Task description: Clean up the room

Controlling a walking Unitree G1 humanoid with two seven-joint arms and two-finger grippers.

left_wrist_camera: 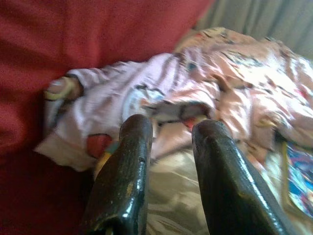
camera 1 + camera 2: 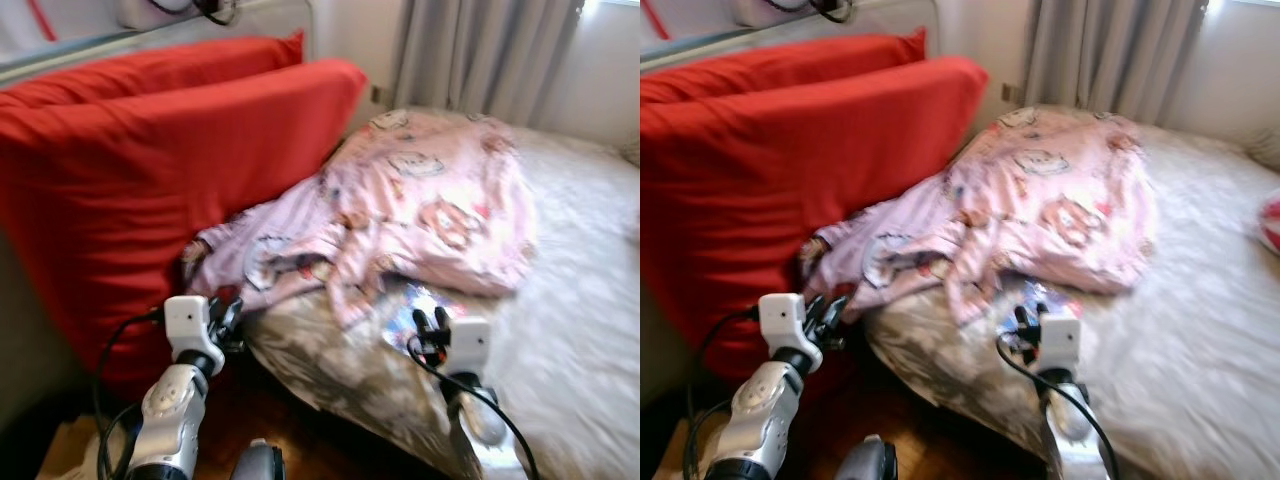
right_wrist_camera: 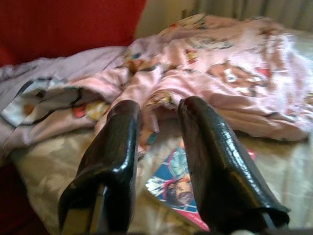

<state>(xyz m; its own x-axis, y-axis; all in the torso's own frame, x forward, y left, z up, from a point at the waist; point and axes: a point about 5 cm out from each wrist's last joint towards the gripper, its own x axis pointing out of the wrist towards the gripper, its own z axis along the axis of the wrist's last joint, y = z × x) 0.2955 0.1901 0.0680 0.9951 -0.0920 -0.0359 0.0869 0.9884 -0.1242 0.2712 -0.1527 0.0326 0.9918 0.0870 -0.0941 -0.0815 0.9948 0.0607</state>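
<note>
With both jaws parted and empty, my right gripper (image 3: 156,115) hovers nearest the colourful book in front of the pink blanket (image 2: 430,200), which lies just ahead on the bed (image 2: 580,300). Its long axis runs away toward the curtain (image 2: 480,50); my left gripper (image 1: 168,129) faces its near end beside the red cushion (image 2: 150,170).

We see a large red cushion (image 2: 150,170) standing against the wall beside the bed (image 2: 590,300), a second one behind it. Grey curtains (image 2: 480,55) hang at the far corner, and dark wooden floor (image 2: 300,440) shows below the bed's edge.
</note>
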